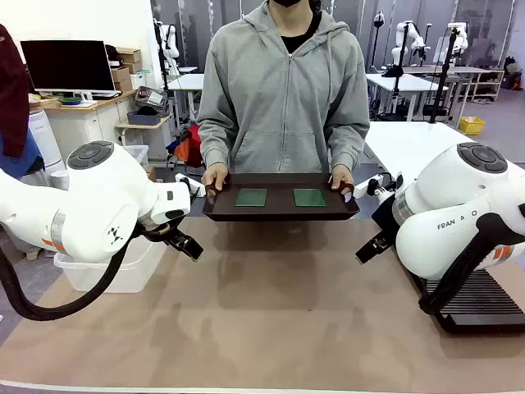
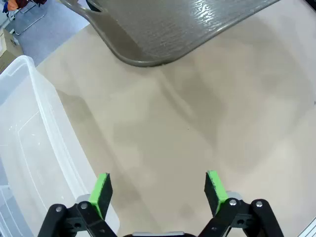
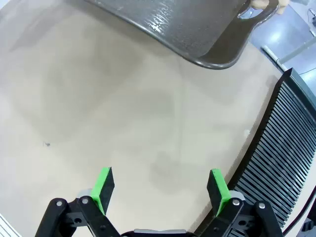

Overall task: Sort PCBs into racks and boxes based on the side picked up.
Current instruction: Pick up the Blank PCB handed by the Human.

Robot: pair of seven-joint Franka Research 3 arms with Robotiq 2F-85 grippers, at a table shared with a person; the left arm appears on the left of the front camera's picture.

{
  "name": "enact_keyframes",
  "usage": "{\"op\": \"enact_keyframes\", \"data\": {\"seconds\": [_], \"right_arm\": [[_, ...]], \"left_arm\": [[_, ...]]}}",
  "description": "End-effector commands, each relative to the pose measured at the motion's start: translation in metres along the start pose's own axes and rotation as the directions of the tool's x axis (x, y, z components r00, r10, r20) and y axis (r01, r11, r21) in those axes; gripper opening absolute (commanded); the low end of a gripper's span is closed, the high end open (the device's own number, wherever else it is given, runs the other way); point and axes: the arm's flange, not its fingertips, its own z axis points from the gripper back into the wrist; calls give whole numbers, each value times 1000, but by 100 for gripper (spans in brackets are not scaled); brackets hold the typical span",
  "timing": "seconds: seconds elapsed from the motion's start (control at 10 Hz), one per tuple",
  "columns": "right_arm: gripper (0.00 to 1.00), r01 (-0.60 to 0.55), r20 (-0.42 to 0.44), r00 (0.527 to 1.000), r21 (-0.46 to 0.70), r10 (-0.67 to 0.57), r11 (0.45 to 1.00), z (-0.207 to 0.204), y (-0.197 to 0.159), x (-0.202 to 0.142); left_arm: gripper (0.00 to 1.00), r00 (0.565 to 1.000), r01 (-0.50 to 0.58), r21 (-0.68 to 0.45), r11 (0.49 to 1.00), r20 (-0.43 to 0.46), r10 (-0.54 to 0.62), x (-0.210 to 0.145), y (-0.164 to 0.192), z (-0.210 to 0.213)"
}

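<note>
Two green PCBs (image 1: 251, 197) (image 1: 309, 197) lie flat, side by side, on a dark brown handled tray (image 1: 280, 212) that a person holds with both hands above the far side of the table. My left gripper (image 2: 157, 191) stands open over bare tabletop, beside the clear plastic box (image 2: 29, 148); the tray's underside (image 2: 163, 29) hangs ahead of it. My right gripper (image 3: 160, 190) is open too, empty, with the black slotted rack (image 3: 276, 163) just to its right. In the front view the box (image 1: 115, 271) sits at the left and the rack (image 1: 484, 302) at the right.
The beige table mat (image 1: 271, 312) stretches wide between both arms. The person in a grey hoodie (image 1: 283, 90) stands at the far edge. Desks and a monitor (image 1: 67, 66) fill the background.
</note>
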Motion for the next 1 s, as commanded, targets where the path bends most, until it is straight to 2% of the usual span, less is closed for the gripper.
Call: {"op": "enact_keyframes", "data": {"seconds": [0.0,0.9], "right_arm": [[100,0,0,1000,0,0,1000,0,0,0],[100,0,0,1000,0,0,1000,0,0,0]], "left_arm": [[100,1000,0,0,1000,0,0,0,0,0],[100,1000,0,0,1000,0,0,0,0,0]]}}
